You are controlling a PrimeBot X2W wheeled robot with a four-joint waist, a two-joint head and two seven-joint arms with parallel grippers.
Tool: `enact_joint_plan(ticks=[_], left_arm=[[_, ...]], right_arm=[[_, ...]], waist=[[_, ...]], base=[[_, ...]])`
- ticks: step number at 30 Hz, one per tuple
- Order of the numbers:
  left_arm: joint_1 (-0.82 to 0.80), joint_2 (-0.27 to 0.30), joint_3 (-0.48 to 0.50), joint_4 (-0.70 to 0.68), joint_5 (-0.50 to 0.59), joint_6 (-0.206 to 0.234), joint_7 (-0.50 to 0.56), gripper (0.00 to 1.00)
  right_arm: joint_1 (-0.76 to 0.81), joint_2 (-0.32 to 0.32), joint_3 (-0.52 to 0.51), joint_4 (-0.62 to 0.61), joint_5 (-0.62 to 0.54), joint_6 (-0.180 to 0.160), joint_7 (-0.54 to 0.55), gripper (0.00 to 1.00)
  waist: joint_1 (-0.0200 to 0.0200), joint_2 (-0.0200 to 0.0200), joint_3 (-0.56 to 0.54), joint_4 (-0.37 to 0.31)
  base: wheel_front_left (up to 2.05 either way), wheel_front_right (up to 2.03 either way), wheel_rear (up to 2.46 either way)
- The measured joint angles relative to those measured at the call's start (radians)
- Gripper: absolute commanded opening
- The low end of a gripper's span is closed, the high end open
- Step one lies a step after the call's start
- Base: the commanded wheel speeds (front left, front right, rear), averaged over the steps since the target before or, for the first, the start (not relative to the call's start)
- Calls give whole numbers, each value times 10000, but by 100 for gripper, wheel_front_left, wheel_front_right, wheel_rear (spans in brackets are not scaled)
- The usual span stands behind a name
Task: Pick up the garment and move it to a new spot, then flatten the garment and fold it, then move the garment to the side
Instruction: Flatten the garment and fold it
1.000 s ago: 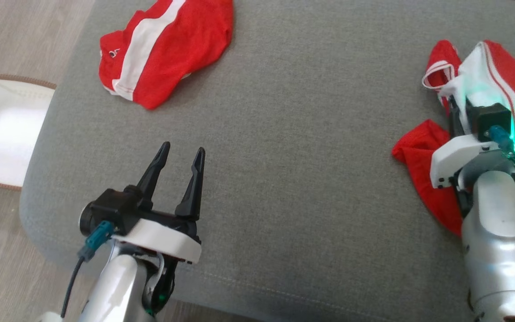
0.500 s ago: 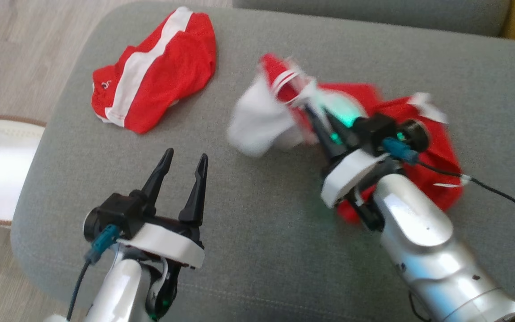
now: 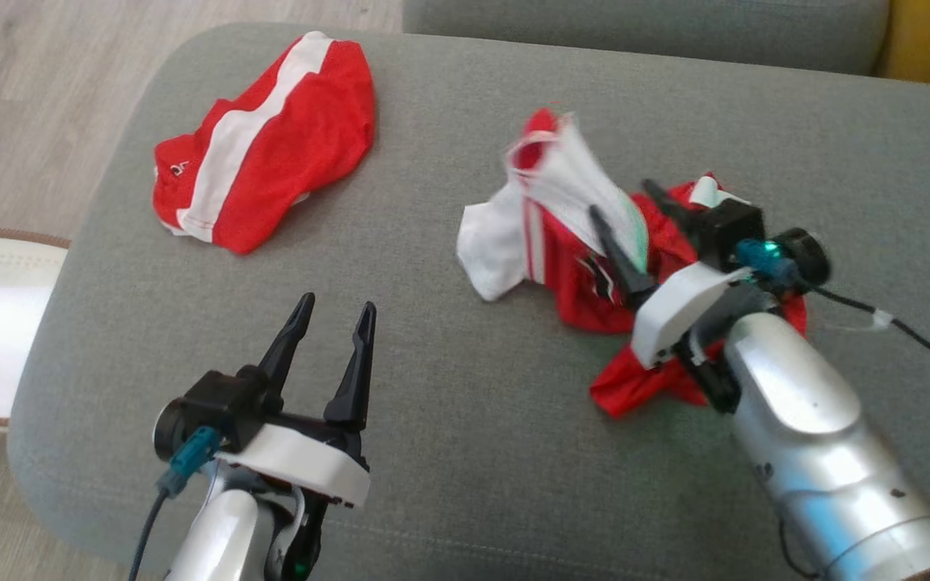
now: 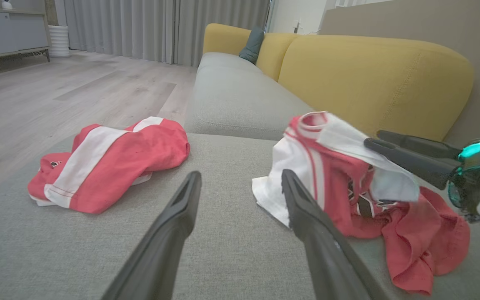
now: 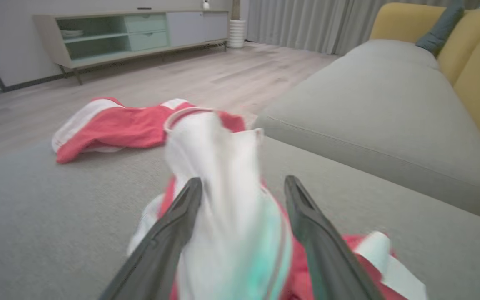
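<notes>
Grey cushion (image 3: pixel 465 452), crumpled red-white garment (image 3: pixel 570 274) within the parted right gripper (image 3: pixel 622 200).

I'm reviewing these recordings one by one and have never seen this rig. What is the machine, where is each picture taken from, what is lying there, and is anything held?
This is a two-armed robot. The head view looks down from a camera on its head. The other two views come from cameras on its left and right wrists, each looking along that gripper's two dark fingers.

The surface is a grey sofa cushion. A crumpled garment, red and white, lies by the right gripper. That gripper's fingers are spread with white cloth lying loosely between them, so nothing is clamped. A second garment, also red and white, lies at the far left. The left gripper is open and empty, near the cushion's front edge.
</notes>
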Motion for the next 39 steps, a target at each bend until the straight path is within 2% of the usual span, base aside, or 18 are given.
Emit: enact_joint_plan(ticks=[4,10,16,22,23,26,31,39], left_arm=[[-7,-2,25,-2,0,-2,0,100],[-3,0,219,2,0,-2,0,100],[62,-2,477,-86,88,0,0,100],[105,-6,811,-589,75,98,0,100],[109,0,911,-773,75,142,0,100],[123,-8,917,-1005,75,188,0,100],[137,-4,955,-1187,75,265,0,100],[316,-4,890,-1319,59,259,0,100]], right_arm=[[-388,-21,-1018,585,-788,0,-364,100],[-415,127,-2337,552,-1450,0,-834,100],[1011,318,-2997,-1124,-1570,0,-1024,100],[3166,360,-3381,-4268,-1361,0,-1032,100],[3914,399,-3367,-5141,-1041,0,-1049,100],[4847,451,-3361,-6134,-817,0,-1053,100],[5475,493,-3277,-6721,-732,0,-1053,100],[5628,545,-3016,-6826,-1087,0,-1053,100]], waist=[[0,0,26,-186],[0,0,-117,-565],[0,0,-320,-1131],[0,0,-443,-1760],[0,0,-470,-1941],[0,0,-475,-2143],[0,0,-463,-2266],[0,0,-357,-2130]], base=[[0,0,0],[0,0,0],[0,0,0],[0,0,0],[0,0,0],[0,0,0],[0,0,0],[0,0,0]])
